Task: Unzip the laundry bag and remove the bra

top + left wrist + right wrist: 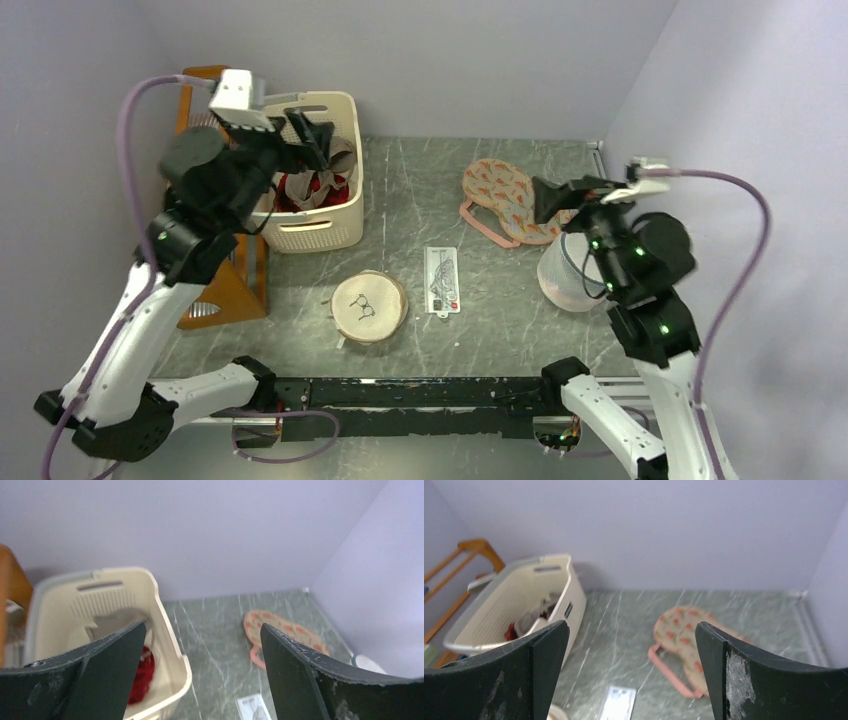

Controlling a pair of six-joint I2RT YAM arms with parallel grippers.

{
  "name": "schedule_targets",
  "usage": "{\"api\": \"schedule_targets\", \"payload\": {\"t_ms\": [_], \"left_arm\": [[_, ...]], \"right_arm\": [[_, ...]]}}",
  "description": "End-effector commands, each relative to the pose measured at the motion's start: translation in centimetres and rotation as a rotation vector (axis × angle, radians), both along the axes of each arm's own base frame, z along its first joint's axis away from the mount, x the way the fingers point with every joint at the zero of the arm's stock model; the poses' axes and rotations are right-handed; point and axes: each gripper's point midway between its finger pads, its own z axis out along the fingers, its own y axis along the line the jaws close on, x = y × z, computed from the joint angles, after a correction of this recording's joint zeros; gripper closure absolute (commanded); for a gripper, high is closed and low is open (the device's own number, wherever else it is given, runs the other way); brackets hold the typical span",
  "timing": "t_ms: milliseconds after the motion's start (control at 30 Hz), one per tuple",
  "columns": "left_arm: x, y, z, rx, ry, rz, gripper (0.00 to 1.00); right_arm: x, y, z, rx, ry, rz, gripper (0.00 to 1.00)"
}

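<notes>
Laundry bag [369, 307]: flat, round, cream mesh disc with a black squiggle, lying on the veined grey tabletop [500, 330] towards the near edge. Left gripper [202, 627], over the perforated plastic basket [335, 215]: jaws wide apart, empty. Right gripper [632, 626]: jaws wide apart, empty.

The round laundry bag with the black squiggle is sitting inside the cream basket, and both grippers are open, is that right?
Not quite. The laundry bag lies flat on the table, outside the basket and nearer the arms' bases; the top view shows that. The left gripper and the right gripper are both open, as you said.
</notes>
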Motion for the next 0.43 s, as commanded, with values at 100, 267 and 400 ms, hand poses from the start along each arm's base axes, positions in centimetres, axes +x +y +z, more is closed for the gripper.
{"api": "schedule_targets", "payload": {"t_ms": [100,267,400], "left_arm": [[-4.3,5.7,6.9,0.009,-0.17,0.135,0.03],[-5.5,6.9,7.3,-0.004,-0.179,0.161,0.03],[-5.5,6.7,6.7,-0.002,-0.164,0.147,0.03]], "right_arm": [[-2.2,-3.6,2.8,-0.084,-0.038,-0.136,0.0],[-1.7,-3.6,3.0,-0.045,-0.002,-0.153,0.0],[-1.7,-3.6,2.7,-0.032,-0.017,-0.157,0.0]]}}
